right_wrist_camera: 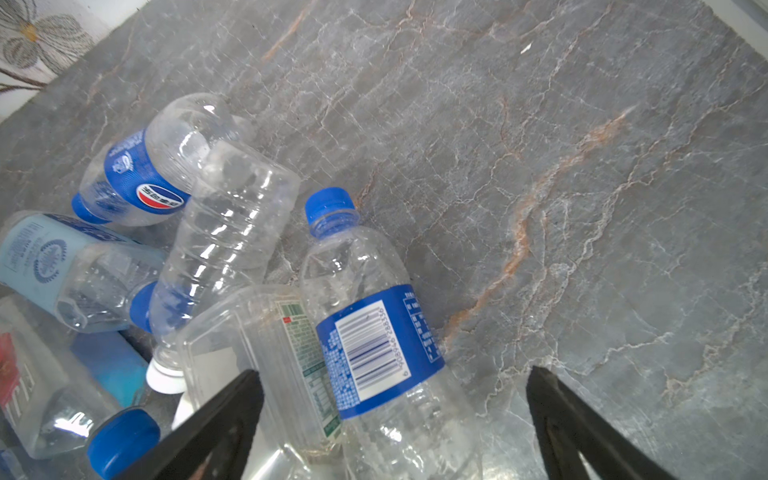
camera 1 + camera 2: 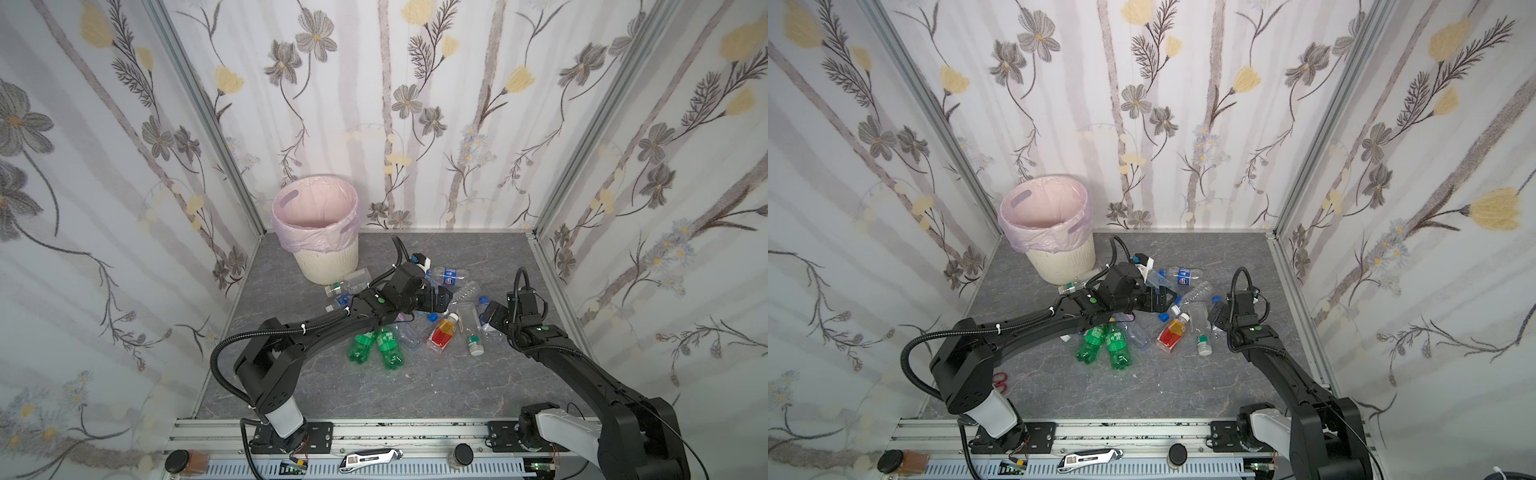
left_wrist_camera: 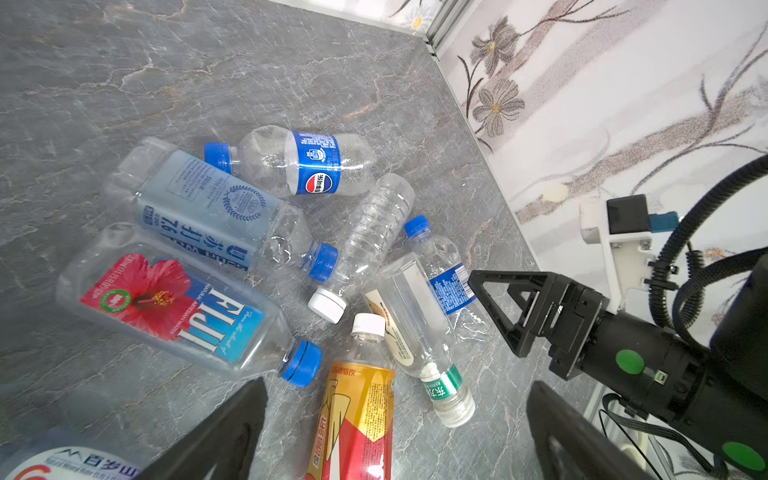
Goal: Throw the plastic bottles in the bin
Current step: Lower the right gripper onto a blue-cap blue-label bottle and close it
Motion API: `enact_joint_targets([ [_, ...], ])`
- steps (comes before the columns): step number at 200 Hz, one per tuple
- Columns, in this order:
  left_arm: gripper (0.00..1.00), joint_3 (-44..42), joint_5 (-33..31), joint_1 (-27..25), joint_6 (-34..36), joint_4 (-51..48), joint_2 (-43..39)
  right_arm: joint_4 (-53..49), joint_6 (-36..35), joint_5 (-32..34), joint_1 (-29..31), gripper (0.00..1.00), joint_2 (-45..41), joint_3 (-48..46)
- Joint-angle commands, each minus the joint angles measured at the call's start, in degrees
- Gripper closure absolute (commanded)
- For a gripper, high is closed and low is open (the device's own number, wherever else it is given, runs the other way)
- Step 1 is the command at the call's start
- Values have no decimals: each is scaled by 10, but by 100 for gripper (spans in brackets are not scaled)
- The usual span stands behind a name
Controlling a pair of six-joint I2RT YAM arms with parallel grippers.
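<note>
On the grey marble-patterned table (image 2: 415, 386), the plastic bottles (image 2: 468, 318) lie on their sides in a loose cluster near the middle. At the far-left corner the bin (image 2: 328, 266) stands upright, with its pink bag (image 2: 316, 237) folded over the rim. The bin stands apart from the main cluster, and one clear bottle (image 2: 353, 279) lies just beside its base.

Cluster layout, both top views:
- Two green bottles (image 2: 1117, 345) lie side by side at the near edge.
- The orange-red bottle (image 2: 1172, 332) lies to their right.
- The Pepsi bottle (image 2: 1183, 276) lies at the far edge.

Left pincer (image 3: 398, 382): the jaws are spread wide and the pincer hovers above the centre of the cluster. The left wrist view shows several bottles beneath it, among them the Fiji bottle (image 3: 174, 307), a pale-blue soda-water bottle (image 3: 208, 208) and a ribbed clear bottle (image 3: 370, 237) with a white cap. The orange-red bottle runs between the two fingers.

Right pincer (image 1: 395, 372): the jaws are spread wide and the pincer sits at the right edge of the cluster. The right wrist view shows a blue-labelled bottle (image 1: 370, 345) with a barcode lying in the gap between the fingers. It touches a square clear bottle (image 1: 257, 345), which one finger overlaps. Whether either finger touches a bottle cannot be determined.
</note>
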Motion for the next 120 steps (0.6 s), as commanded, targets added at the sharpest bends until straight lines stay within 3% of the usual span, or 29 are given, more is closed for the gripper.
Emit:
enact_joint_targets([
  [1, 0, 7, 8, 0, -2, 24, 2, 13, -14, -25, -2, 2, 16, 0],
  [78, 0, 7, 11, 0, -3, 27, 2, 42, -14, -41, -3, 14, 51, -25],
  [120, 0, 7, 13, 0, 0, 28, 4, 63, -17, -58, -3, 27, 62, -36],
])
